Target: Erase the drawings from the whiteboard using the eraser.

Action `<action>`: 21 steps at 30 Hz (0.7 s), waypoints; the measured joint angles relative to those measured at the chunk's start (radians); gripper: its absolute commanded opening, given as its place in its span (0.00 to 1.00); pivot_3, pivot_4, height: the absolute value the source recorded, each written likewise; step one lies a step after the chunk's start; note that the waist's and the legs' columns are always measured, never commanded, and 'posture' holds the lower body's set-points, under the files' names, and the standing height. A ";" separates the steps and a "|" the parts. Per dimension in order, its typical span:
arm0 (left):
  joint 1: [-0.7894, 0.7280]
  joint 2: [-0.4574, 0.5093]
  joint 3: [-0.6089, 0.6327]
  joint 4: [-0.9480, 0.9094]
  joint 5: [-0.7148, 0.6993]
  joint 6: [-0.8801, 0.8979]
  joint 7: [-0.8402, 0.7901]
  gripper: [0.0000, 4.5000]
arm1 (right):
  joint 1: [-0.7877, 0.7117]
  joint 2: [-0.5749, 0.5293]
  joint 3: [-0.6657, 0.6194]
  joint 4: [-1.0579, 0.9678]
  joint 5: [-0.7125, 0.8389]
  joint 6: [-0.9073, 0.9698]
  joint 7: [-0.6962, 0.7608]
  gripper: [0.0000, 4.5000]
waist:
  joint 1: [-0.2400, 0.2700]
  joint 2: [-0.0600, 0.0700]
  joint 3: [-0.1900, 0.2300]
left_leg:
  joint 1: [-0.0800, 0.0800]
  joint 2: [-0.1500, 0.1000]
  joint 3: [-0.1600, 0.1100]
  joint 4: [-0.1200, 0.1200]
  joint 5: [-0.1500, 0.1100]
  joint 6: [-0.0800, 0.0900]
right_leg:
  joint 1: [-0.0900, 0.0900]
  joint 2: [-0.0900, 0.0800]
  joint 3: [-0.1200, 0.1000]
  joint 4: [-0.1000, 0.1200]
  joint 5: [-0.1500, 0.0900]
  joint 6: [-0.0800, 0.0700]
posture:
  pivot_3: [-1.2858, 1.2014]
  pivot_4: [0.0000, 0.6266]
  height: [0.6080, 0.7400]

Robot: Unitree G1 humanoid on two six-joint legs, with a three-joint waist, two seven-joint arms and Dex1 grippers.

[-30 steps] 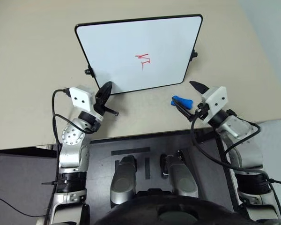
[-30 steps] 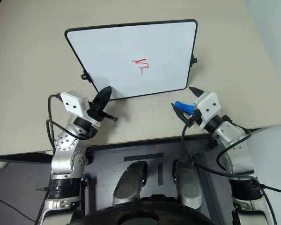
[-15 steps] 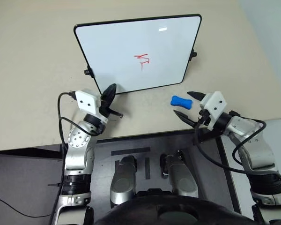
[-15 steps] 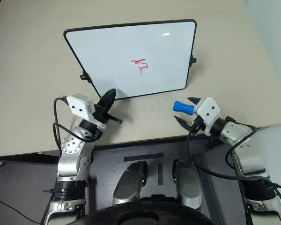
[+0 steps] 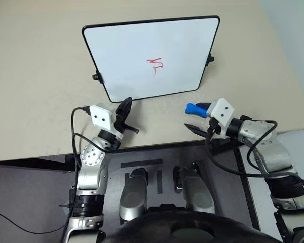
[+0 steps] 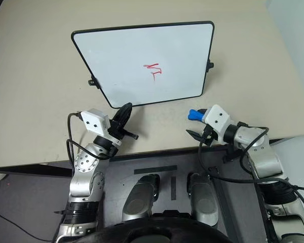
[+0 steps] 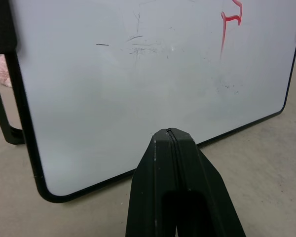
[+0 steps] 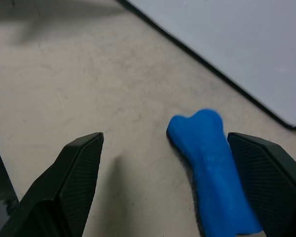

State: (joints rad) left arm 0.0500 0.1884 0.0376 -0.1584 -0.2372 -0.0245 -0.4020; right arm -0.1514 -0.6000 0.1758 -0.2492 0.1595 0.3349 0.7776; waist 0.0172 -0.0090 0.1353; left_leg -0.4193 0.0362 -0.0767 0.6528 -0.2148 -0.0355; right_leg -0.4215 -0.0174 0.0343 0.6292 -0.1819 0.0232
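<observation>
The right hand (image 8: 167,187) is spread wide, its two black fingers (image 8: 69,182) standing far apart and gripping nothing. The eraser (image 8: 212,168), a blue bone-shaped piece, lies flat on the beige table (image 5: 35,76) in the gap between those fingers. It sits much closer to one finger than to the other, just beside it, and whether it touches that finger cannot be told. Bare table shows between the eraser and the other finger. In the head views the right hand (image 5: 197,117) sits low over the table's near edge with the eraser (image 5: 194,108) at its fingertips, on the side toward the board.

Just beyond the eraser, past the right hand, the whiteboard (image 5: 142,50) rests on the table, its near right corner close to the eraser but apart from it. The board has a thin black frame and small black knobs on two sides. The drawings (image 5: 155,64), a few thin red strokes, sit a little right of the board's middle, well beyond the right hand.

The left hand (image 7: 175,148) is clenched, its fingers pressed together and empty. It points at the board's near left corner, close to the black frame and apart from it. From the left hand (image 5: 124,110), the drawings (image 7: 231,19) lie further off across the white surface, toward the right hand's side. Faint grey smudges show on the board ahead of it.
</observation>
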 measured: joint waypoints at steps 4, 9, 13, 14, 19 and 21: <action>0.000 -0.001 0.000 0.000 0.001 -0.001 0.005 0.00 | -0.011 0.000 0.001 0.026 -0.006 -0.002 0.011 0.95 | 0.000 0.000 0.000 | 0.000 0.000 0.000 0.000 0.000 0.000 | 0.000 0.000 0.000 0.000 0.000 0.000 | 0.52 0.24 1.00; -0.001 -0.003 0.000 0.000 0.001 -0.001 0.014 0.00 | -0.021 0.002 0.001 0.052 -0.010 -0.012 0.013 0.91 | 0.000 0.000 0.000 | 0.000 0.000 0.000 0.000 0.000 0.000 | 0.000 0.000 0.000 0.000 0.000 0.000 | 0.52 0.24 1.00; -0.007 -0.003 0.000 0.000 0.001 -0.002 0.015 0.00 | -0.037 0.007 0.000 0.077 -0.032 -0.026 0.004 0.67 | 0.000 0.000 0.000 | 0.001 0.000 0.000 0.000 0.000 0.000 | 0.001 0.000 0.000 0.000 0.000 0.000 | 0.52 0.24 1.00; -0.008 -0.004 -0.001 0.000 0.001 -0.003 0.015 0.00 | -0.042 0.008 0.000 0.086 -0.039 -0.032 -0.003 0.58 | 0.000 0.000 0.000 | 0.001 0.000 0.000 0.000 0.000 0.000 | 0.001 0.000 0.000 0.000 0.000 0.000 | 0.52 0.24 1.00; -0.018 -0.004 -0.002 0.002 0.001 -0.012 0.015 0.00 | -0.057 0.011 -0.007 0.109 -0.058 -0.053 -0.024 0.19 | 0.000 0.000 0.000 | 0.001 0.000 0.000 0.000 0.000 0.000 | 0.001 0.000 0.000 0.000 0.001 -0.002 | 0.52 0.24 1.00; -0.027 -0.005 -0.003 0.003 0.001 -0.015 0.014 0.00 | -0.059 0.015 -0.007 0.113 -0.064 -0.062 -0.025 0.04 | 0.000 0.000 0.000 | 0.001 0.000 0.000 0.000 0.000 0.000 | 0.001 0.000 0.000 0.000 0.002 -0.003 | 0.52 0.24 1.00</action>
State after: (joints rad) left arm 0.0232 0.1835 0.0351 -0.1555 -0.2359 -0.0392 -0.3877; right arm -0.2106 -0.5853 0.1686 -0.1364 0.0957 0.2728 0.7526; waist 0.0169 -0.0091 0.1352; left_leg -0.4185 0.0362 -0.0770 0.6532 -0.2149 -0.0352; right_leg -0.4206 -0.0177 0.0344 0.6293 -0.1799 0.0199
